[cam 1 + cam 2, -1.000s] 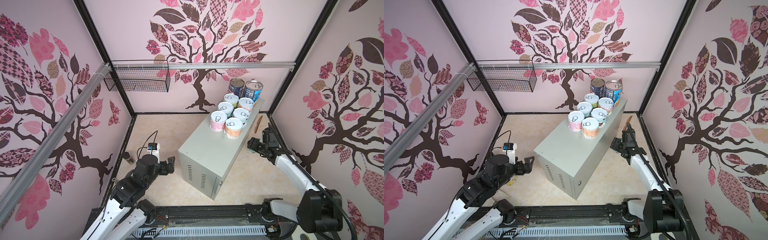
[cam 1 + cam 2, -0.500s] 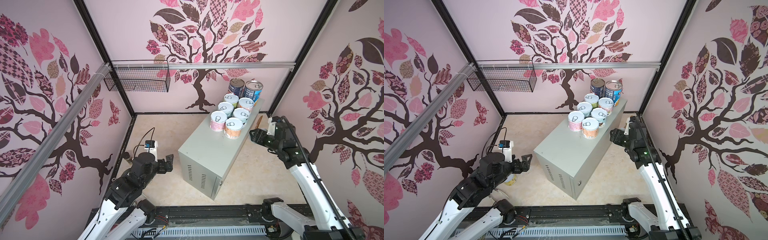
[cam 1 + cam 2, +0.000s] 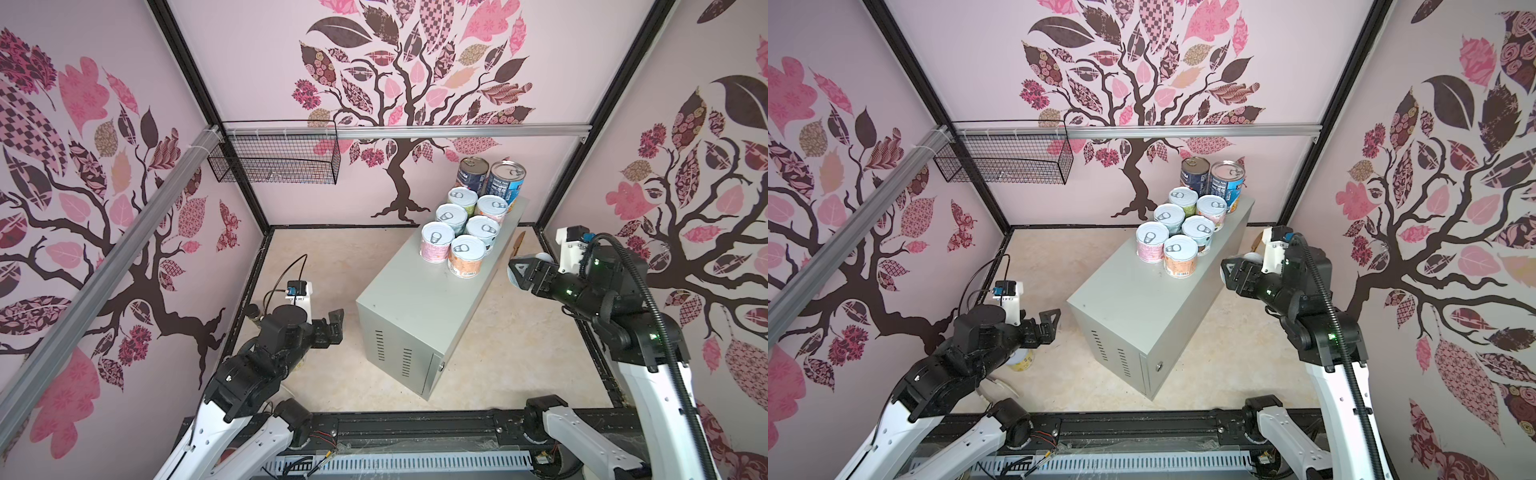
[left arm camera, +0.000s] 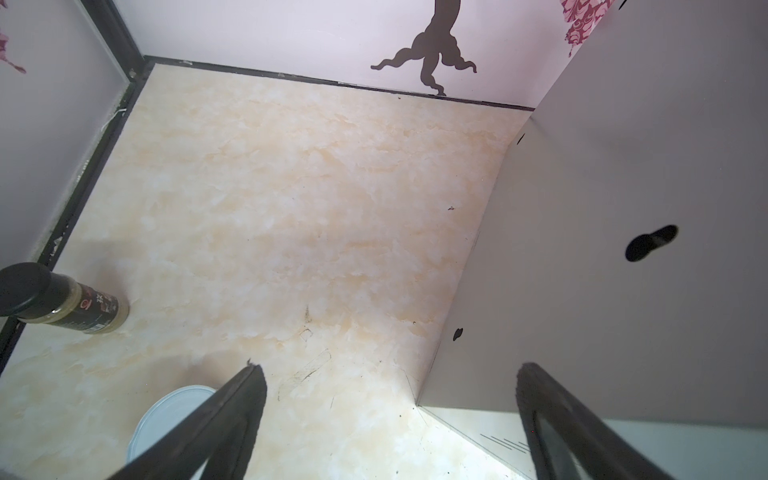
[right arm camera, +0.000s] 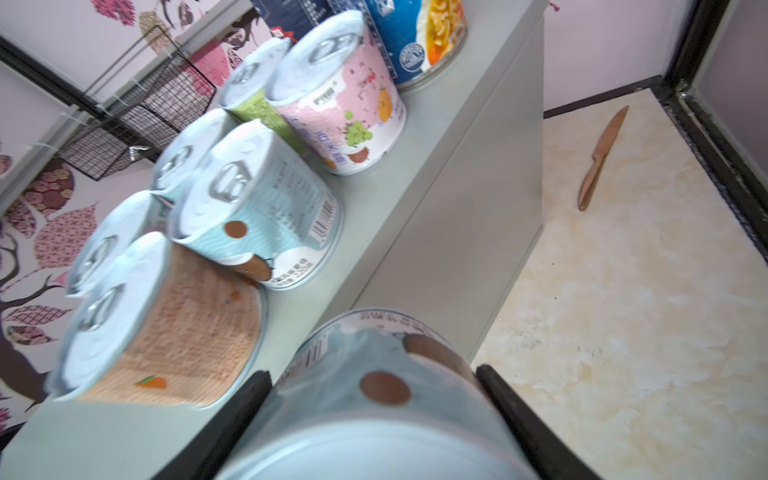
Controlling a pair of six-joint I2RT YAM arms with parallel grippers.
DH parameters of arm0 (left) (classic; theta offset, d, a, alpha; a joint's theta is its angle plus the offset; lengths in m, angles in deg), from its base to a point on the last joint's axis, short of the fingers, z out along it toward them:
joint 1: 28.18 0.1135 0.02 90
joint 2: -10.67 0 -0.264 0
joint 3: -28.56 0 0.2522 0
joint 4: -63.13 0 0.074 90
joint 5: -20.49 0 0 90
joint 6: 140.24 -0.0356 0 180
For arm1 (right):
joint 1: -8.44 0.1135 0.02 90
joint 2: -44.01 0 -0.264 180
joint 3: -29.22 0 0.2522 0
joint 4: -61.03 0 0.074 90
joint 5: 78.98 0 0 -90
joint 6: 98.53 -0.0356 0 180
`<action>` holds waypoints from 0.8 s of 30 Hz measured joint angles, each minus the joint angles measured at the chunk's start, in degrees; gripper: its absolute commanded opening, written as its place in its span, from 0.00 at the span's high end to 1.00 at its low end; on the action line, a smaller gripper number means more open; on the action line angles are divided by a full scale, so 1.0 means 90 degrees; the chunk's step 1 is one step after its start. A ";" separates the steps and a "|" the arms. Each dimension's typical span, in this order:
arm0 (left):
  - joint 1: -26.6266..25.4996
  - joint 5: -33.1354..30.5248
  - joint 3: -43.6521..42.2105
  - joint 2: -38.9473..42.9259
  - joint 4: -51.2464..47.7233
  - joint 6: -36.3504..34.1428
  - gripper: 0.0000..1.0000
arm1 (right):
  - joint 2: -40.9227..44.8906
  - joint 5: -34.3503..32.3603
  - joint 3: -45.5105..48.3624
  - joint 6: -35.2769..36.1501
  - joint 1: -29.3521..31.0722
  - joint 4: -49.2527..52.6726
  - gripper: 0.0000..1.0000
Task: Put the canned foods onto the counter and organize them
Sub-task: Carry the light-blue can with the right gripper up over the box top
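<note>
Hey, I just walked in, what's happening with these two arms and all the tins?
The right gripper holds a pale blue round tin beside the long grey metal box. Eight tins already stand clustered at its far end. The left gripper is open and empty, well above the floor near a yellow-labelled tin.

right tool (image 5: 370,374) clasping blue can (image 5: 365,432), cans (image 5: 266,216) on counter (image 5: 419,195)

**Basket, jar and knife**

We see a black wire basket (image 3: 274,162) hanging from a silver aluminium rail (image 3: 457,132) along the back wall. A small dark-labelled jar with a black cap (image 4: 62,301) stands on the beige marbled floor (image 4: 270,208), close to the black frame. A wooden knife (image 5: 600,160) lies flat near the corner post.
</note>
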 measured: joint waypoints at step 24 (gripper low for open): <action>-0.0002 -0.0204 0.0216 -0.0158 -0.0112 -0.0078 0.03 | -0.1081 0.1627 -0.2348 -0.0294 0.0330 0.0306 0.35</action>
